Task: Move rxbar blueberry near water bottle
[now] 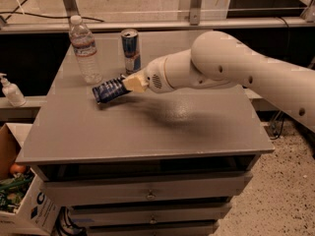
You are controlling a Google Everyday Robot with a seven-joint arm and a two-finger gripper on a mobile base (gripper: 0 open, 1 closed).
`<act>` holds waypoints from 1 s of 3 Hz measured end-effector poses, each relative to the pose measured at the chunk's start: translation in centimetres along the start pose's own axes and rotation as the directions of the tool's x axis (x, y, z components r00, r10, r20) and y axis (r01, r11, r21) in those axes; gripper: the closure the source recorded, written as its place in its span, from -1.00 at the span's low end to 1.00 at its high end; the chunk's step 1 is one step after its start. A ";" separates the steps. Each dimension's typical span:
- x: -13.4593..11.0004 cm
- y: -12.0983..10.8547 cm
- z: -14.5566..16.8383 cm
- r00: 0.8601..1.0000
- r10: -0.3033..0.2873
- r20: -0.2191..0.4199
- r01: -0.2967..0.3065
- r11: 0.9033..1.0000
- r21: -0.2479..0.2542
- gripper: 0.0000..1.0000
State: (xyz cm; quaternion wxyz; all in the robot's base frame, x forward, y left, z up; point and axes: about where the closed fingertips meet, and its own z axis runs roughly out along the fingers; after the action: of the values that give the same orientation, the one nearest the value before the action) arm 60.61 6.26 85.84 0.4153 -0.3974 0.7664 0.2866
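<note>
In the camera view my arm (236, 70) reaches in from the right across the grey table (147, 127). I see the jaws above the table's left-centre part. They are clamped on the right end of the snack bar (109, 89). The dark blue bar sticks out to the left of the jaws and tilts, with its free end lower. A shadow lies on the table under it. I cannot tell whether that free end touches the surface.

The water bottle (84, 50) stands upright, left of the jaws and farther back. It is near the bar's free end but apart from it. The drink can (131, 50) stands upright just behind the jaws, to the right of the bottle.

Far to the left of the jaws, off the table, a small white pump bottle (11, 90) sits on a ledge. Below and to the left of the jaws, beside the table's drawers (147, 193), a cardboard box (22, 213) stands on the floor.
</note>
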 end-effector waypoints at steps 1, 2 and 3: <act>-1.2 -1.3 2.4 1.000 -0.010 0.017 0.011 1.000 -0.001 1.00; -1.8 -3.0 6.9 1.000 -0.007 0.015 0.007 1.000 -0.005 1.00; -1.5 -3.2 8.2 1.000 -0.001 0.012 0.001 1.000 -0.014 1.00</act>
State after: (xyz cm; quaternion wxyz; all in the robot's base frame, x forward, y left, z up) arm 67.15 11.47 82.83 0.4174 -0.3990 0.7616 0.2941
